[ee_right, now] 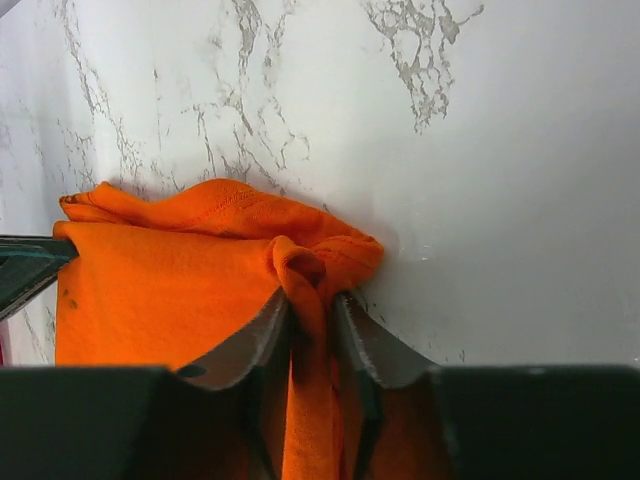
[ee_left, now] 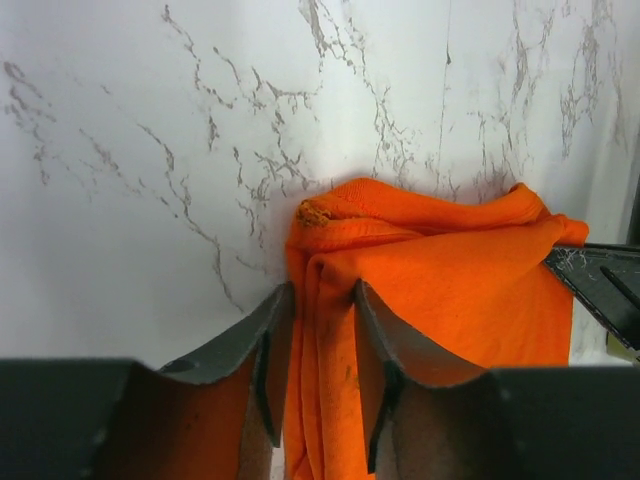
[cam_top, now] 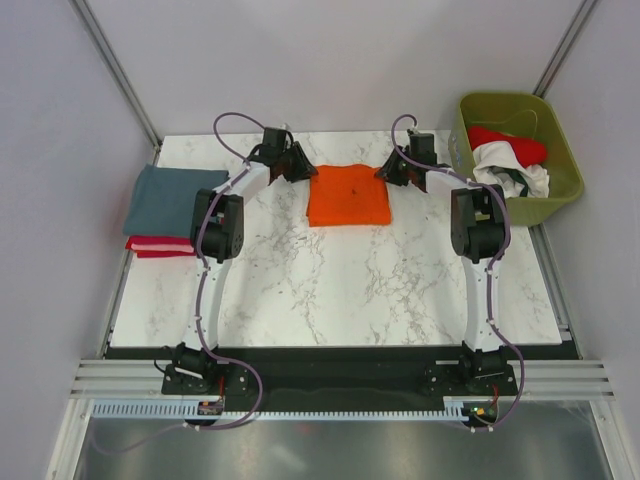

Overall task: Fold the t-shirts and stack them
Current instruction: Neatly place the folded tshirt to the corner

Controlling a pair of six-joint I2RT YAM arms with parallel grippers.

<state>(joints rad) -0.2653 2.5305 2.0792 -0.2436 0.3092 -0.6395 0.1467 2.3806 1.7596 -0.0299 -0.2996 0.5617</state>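
1. The orange t-shirt [cam_top: 348, 195] lies as a compact folded rectangle on the marble table [cam_top: 330, 290], toward 12 o'clock from the table's middle. Its two far corners are gathered up, one in each gripper.
2. The left gripper [ee_left: 322, 296] is closing on the corner at the shirt's 10 o'clock, with several bunched layers wedged between its fingers. The right gripper [ee_right: 312, 300] is closing on a twisted knot of cloth at the 2 o'clock corner.
3. Both pinches take crumpled fabric, not a flat edge. They may hold only some layers, so on a lift the free ones would likely sag and open the fold.
4. If one arm rises or travels faster than the other, the shirt could skew. A corner could also slip from the narrower right-hand pinch.
5. The stack sits at 9 o'clock from the shirt, by the table's left edge, with a grey-blue t-shirt [cam_top: 172, 198] on a red t-shirt [cam_top: 160, 245]. A trailing hem dragged across it could push the top tee askew or off the side.
6. The olive bin [cam_top: 560, 185], at 2 o'clock, holds a red tee [cam_top: 505, 140] and a white tee [cam_top: 512, 172]. It stands close to the right arm, so a wide swing might clip its rim.
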